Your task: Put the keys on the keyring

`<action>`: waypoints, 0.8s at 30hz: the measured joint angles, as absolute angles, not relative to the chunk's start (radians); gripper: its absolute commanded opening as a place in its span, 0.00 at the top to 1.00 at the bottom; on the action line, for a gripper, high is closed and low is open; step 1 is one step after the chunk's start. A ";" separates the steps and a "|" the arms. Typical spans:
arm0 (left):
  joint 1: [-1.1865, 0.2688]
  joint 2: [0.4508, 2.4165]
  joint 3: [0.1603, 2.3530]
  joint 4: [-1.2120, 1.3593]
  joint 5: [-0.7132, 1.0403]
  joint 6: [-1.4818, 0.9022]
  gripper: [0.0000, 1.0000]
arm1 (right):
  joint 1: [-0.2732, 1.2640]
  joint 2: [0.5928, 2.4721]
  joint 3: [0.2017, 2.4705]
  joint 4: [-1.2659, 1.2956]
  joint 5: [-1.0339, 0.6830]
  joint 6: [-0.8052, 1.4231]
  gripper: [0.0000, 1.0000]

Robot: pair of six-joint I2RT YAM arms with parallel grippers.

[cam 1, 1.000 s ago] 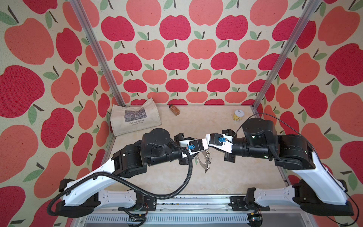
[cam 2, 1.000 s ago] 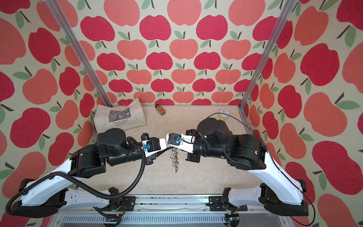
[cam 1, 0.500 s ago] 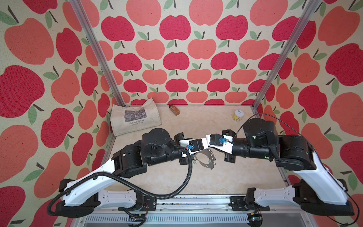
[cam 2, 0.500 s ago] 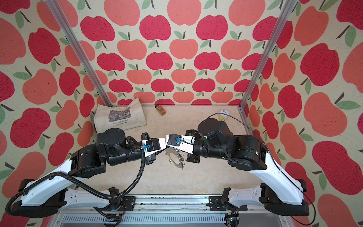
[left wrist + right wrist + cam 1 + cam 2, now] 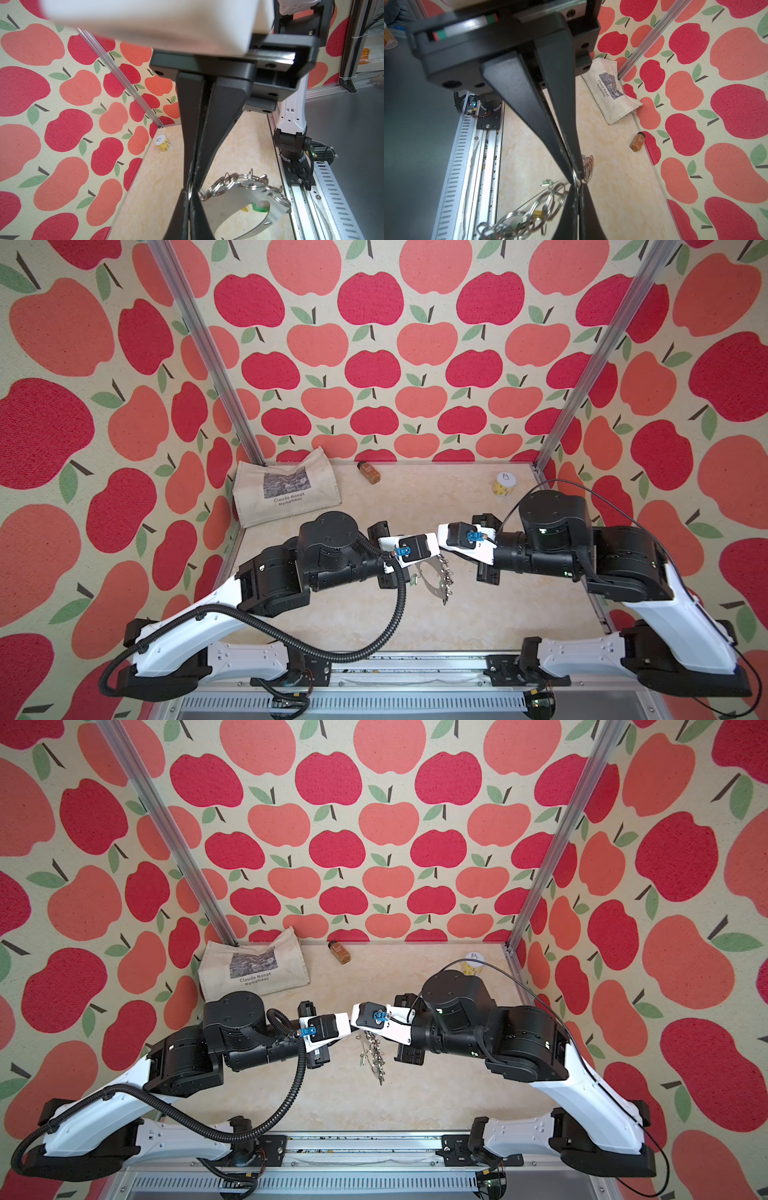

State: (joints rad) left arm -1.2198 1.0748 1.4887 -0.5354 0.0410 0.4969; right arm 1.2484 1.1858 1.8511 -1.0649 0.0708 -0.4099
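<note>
1. The left claw, partly apart a second ago, is now together on a small silver split ring of the keyring, a flat grey metal oval plate; the right claw stays clamped on a ring, tip to tip with it.
2. The plate, earlier hanging edge-on, has swung and now tilts at 5 o'clock of the claws, above the marbled beige table.
3. The keys, a small silvery key with a pale mint tag, hang from the held keyring at 9 o'clock of the plate.
</note>
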 measured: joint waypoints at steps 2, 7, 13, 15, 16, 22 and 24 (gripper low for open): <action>-1.220 1.074 1.489 -0.535 0.041 0.500 0.92 | 1.250 1.186 1.851 -1.065 0.072 -0.410 1.00; -1.219 1.073 1.488 -0.525 0.042 0.515 0.80 | 1.255 1.186 1.850 -1.065 0.071 -0.410 1.00; -1.218 1.068 1.484 -0.521 0.042 0.514 0.83 | 1.255 1.184 1.846 -1.064 0.070 -0.410 1.00; -1.218 1.068 1.484 -0.521 0.046 0.514 0.85 | 1.255 1.184 1.846 -1.063 0.070 -0.410 1.00; -1.218 1.068 1.484 -0.521 0.049 0.514 0.85 | 1.255 1.184 1.846 -1.062 0.070 -0.410 1.00; -1.218 1.068 1.484 -0.521 0.061 0.514 0.97 | 1.257 1.184 1.846 -1.048 0.070 -0.410 1.00; -1.218 1.068 1.484 -0.521 0.065 0.517 1.00 | 1.257 1.183 1.846 -1.048 0.070 -0.410 1.00</action>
